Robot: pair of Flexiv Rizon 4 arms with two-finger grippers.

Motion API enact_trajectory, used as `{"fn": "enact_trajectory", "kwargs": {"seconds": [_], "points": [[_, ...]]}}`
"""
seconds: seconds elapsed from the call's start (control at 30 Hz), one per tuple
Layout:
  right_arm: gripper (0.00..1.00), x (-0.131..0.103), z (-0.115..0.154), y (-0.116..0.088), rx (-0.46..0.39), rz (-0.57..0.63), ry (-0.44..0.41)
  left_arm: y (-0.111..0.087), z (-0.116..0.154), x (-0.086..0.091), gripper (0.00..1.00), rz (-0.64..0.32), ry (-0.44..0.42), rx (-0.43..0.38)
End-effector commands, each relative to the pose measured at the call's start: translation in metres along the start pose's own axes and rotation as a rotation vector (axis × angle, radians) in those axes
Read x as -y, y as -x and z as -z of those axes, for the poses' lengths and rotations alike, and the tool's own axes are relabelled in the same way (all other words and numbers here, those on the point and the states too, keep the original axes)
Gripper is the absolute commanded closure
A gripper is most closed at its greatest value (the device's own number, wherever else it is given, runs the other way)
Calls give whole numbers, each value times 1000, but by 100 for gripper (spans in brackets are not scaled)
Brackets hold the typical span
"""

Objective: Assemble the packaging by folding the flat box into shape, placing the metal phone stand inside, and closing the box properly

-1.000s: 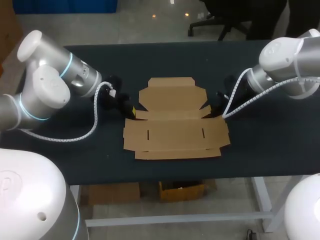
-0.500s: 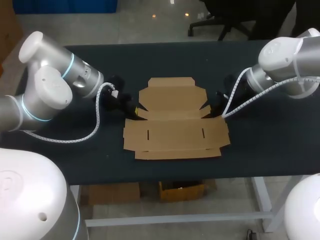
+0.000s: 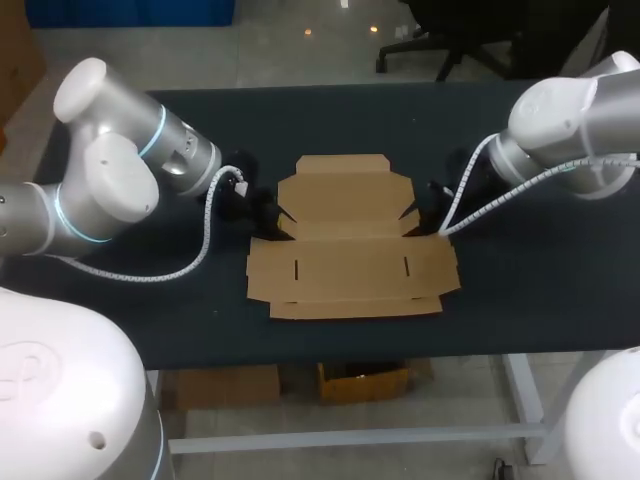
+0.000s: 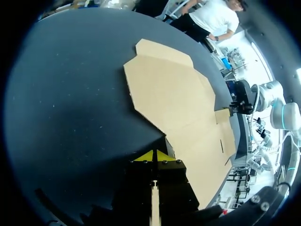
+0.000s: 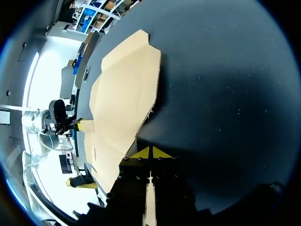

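The flat brown cardboard box (image 3: 350,245) lies unfolded in the middle of the dark table (image 3: 520,290). My left gripper (image 3: 270,218) is low at the box's left side flap, shut, with nothing held. My right gripper (image 3: 424,216) is low at the right side flap, also shut and empty. In the left wrist view the shut yellow tips (image 4: 154,156) touch the edge of the cardboard (image 4: 174,99), with my other gripper (image 4: 240,101) across the sheet. In the right wrist view the shut tips (image 5: 150,153) meet the cardboard (image 5: 122,94) edge. No phone stand is visible.
The table's near edge (image 3: 350,352) runs just below the box's front flap. Bare tabletop lies behind the box and to both sides beyond the arms.
My left arm has shifted to the right, bringing its gripper closer against the box's left flap. The right arm has edged slightly left. The box has not moved.
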State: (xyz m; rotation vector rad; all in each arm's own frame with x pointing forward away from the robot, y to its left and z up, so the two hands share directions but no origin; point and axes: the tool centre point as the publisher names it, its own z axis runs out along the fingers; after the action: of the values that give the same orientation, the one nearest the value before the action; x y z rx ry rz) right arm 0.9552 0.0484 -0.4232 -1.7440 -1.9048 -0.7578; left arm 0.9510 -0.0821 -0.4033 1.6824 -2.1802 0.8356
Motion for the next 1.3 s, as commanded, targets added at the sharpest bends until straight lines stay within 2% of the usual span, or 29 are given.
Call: {"fn": "enact_trajectory", "kwargs": {"seconds": [0.03,0.8,1.3], "points": [[100,8,3,-8,45,-4,22,-5,1,-1,100,0,0,22],[100,9,6,-18,163,-58,77,-19,-2,6,100,3,-13,179],[100,9,2,-16,191,-87,86,-23,-4,7,100,4,-20,223]]}}
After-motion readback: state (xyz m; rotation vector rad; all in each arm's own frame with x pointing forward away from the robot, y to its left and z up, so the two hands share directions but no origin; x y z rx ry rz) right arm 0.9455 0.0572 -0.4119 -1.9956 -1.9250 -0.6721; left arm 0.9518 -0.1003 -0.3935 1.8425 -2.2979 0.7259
